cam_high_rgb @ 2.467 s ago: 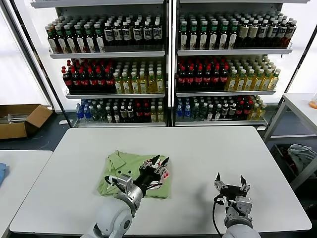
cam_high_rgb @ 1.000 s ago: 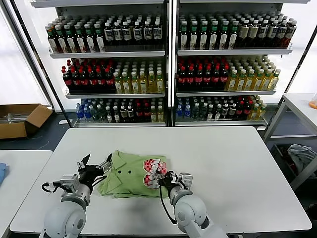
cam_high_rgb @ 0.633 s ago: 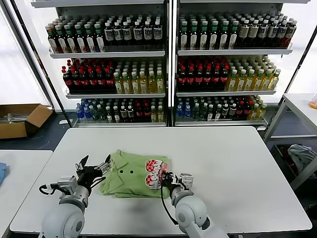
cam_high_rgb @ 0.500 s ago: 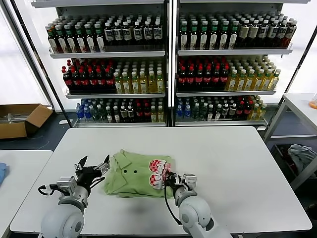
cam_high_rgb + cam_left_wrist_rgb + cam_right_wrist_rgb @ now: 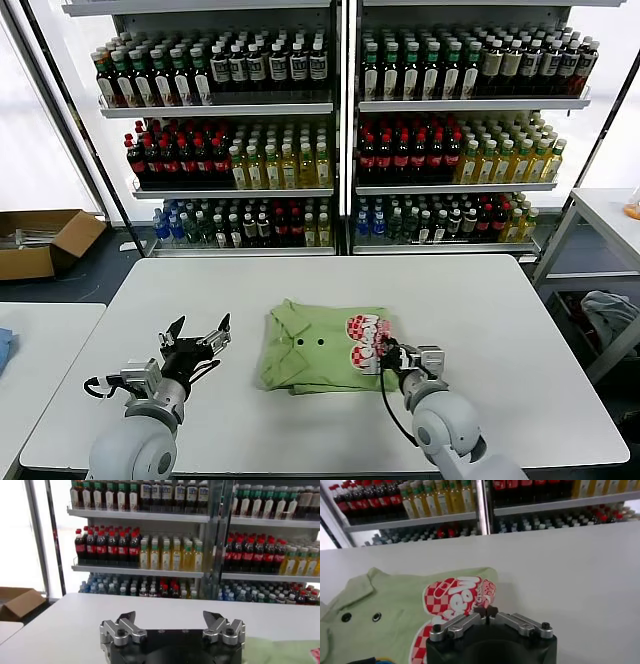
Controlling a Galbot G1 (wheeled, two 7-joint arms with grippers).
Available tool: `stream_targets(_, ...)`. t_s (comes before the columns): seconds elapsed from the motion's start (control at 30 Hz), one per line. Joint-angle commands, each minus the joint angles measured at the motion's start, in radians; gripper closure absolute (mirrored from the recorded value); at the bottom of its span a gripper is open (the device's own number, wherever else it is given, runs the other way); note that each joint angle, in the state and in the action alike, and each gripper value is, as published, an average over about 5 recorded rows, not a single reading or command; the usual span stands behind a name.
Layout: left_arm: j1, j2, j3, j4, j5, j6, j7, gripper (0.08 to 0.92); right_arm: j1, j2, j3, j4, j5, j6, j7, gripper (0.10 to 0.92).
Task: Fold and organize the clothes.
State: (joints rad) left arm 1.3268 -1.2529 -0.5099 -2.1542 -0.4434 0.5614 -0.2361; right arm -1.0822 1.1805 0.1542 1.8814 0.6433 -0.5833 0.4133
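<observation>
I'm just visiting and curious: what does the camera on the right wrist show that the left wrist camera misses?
Only the right wrist view shows the shirt's buttons, with the right gripper shut at the shirt's edge. Only the left wrist view shows the open left gripper over bare table. Both share the white table, bottle shelves, and some green shirt.

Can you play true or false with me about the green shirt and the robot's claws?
1. The green shirt lies folded on the white table. True.
2. The left claw is pinching the shirt. False: it is open, off to the shirt's side, touching nothing.
3. The right claw is shut on the shirt's edge by the checkered print. True.
4. The shelves behind hold toys. False: they hold bottles.
</observation>
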Motion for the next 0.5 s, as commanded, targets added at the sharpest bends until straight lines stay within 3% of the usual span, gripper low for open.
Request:
stream_targets(0.03, 0.018, -0.014, 0.000, -0.014, 0.005, 0.005, 0.002, 0.177, -0.068, -0.079, 0.102, 0.048, -0.227, 0.003, -0.127, 0.867)
stream_targets(0.27, 0.049, -0.028, 0.005, -0.026, 0.019, 0.004, 0.008, 0.177, -0.157, -0.005, 0.107, 0.296, -0.242, 0.005, -0.108, 0.665)
stream_targets(0.5, 0.067, -0.037, 0.008, -0.044, 0.025, 0.004, 0.013, 0.177, -0.167, 0.061, -0.013, 0.246, -0.197, 0.003, -0.031, 0.466)
